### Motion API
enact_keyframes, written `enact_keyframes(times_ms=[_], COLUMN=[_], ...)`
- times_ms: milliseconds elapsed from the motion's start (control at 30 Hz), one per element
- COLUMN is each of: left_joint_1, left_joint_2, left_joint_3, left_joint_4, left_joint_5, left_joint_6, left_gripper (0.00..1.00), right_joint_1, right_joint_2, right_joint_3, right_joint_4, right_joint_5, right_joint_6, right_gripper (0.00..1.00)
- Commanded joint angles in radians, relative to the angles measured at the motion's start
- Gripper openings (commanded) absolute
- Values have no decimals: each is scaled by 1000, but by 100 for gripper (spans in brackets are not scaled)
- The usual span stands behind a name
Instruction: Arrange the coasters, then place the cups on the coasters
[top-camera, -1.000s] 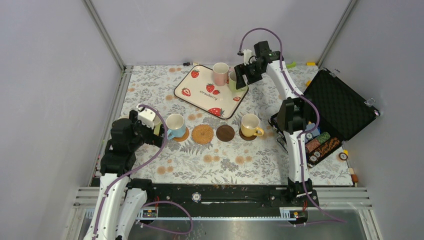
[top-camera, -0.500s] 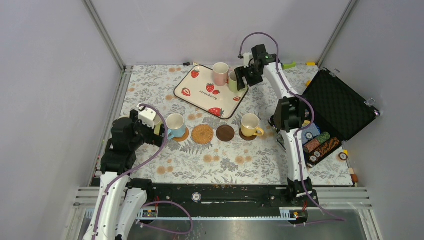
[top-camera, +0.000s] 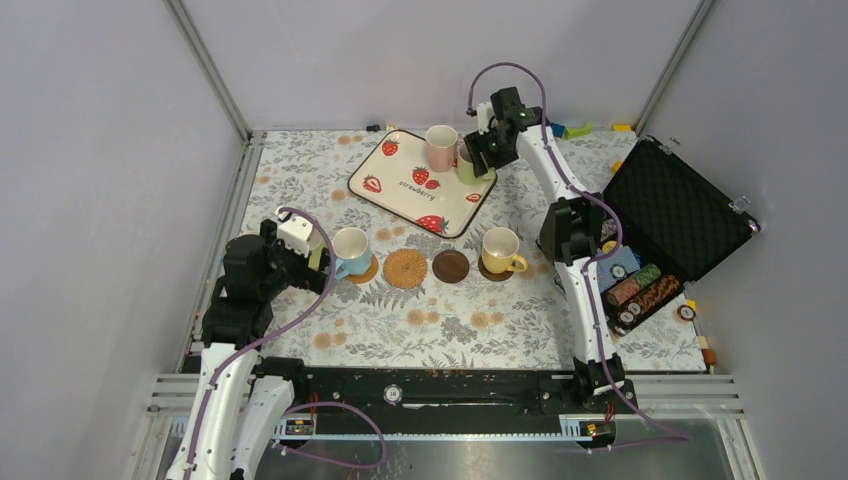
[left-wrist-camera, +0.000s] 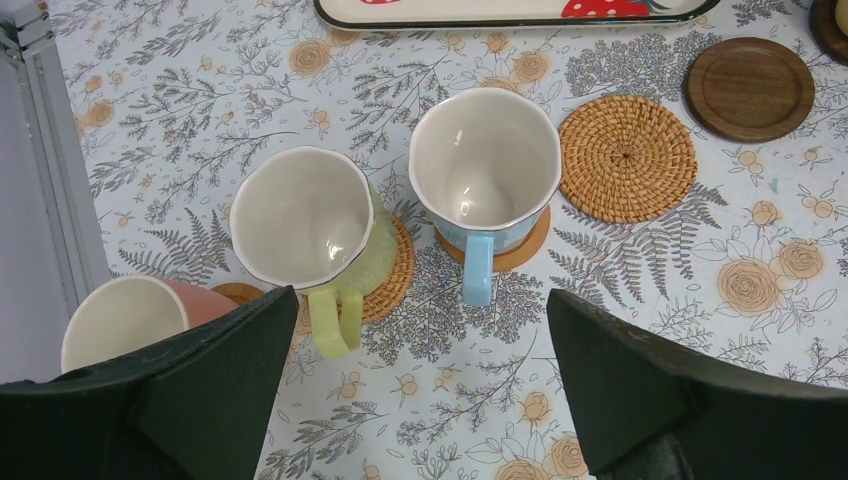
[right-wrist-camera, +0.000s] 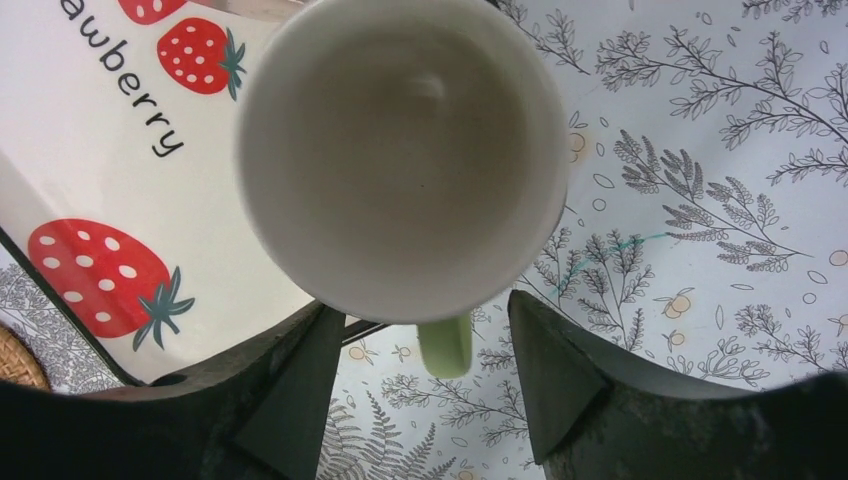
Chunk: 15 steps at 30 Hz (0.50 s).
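The green cup (right-wrist-camera: 400, 150) stands at the corner of the strawberry tray (top-camera: 400, 180), next to a pink cup (top-camera: 440, 147). My right gripper (right-wrist-camera: 428, 335) is open, its jaws on either side of the green handle (right-wrist-camera: 445, 345) with small gaps. My left gripper (left-wrist-camera: 420, 330) hangs wide open and empty, just in front of a light green cup (left-wrist-camera: 300, 215) on a woven coaster (left-wrist-camera: 390, 275), a blue cup (left-wrist-camera: 485, 165) on a tan coaster (left-wrist-camera: 515, 255), and a pink cup (left-wrist-camera: 120, 320). A woven coaster (top-camera: 405, 268) and a dark brown coaster (top-camera: 451, 266) lie bare. A yellow cup (top-camera: 498, 250) sits on another.
An open black case (top-camera: 680, 215) holding striped poker chips (top-camera: 640, 285) lies at the right. Small coloured blocks (top-camera: 575, 130) sit at the back edge. Metal frame posts and grey walls close in the left, back and right sides.
My right arm has swung left onto the green cup, and its jaws have narrowed round the handle. The left arm and the cups have not moved.
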Motion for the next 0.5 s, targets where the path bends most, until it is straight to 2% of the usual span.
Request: enact_keyframes(times_ms=[0, 167, 467], left_joint_1=[4, 5, 7], left_joint_2=[-1, -1, -7], left_joint_3=[-11, -10, -8], left_joint_4=[50, 49, 47], left_joint_5=[28, 28, 26], left_joint_6=[11, 10, 10], left_gripper=[99, 99, 99], right_joint_1=[31, 31, 32], right_joint_2=[16, 22, 27], right_joint_3=[53, 65, 75], right_joint_4=[-29, -30, -33], right_joint_5=[61, 78, 97], right_joint_6=[-28, -20, -15], right_gripper=[66, 49, 7])
